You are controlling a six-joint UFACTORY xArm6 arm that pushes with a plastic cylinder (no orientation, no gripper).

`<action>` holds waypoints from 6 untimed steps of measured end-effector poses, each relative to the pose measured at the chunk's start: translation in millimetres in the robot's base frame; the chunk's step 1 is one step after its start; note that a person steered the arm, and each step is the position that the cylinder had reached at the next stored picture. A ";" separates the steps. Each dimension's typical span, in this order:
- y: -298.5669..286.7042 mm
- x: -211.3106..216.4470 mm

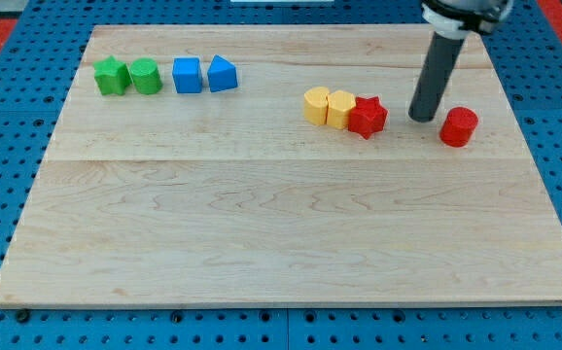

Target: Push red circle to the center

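Jaws: none fitted; rod ends in my tip [422, 118], resting on the table [281, 233], so no apart-or-together state to tell.
Red circle [459, 127]: just right of my tip, slightly lower, apart from it.
Red star [368, 117]: left of my tip, touching one yellow block [329, 106].
Two blue blocks [204, 75], green star [112, 76], green circle [146, 76]: far left.

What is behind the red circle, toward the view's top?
Bare wooden board lies behind the red circle, no block. My tip stands just to its left, apart from it, between it and the red star. Nothing there is covered.
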State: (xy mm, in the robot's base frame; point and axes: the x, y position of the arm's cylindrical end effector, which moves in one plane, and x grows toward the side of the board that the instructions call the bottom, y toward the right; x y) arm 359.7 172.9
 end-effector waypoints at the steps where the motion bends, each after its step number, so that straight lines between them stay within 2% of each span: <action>1: 54.7 -23.8; 2: 51.8 70.7; 3: -59.9 72.4; 4: -120.8 72.3; 6: -120.6 69.3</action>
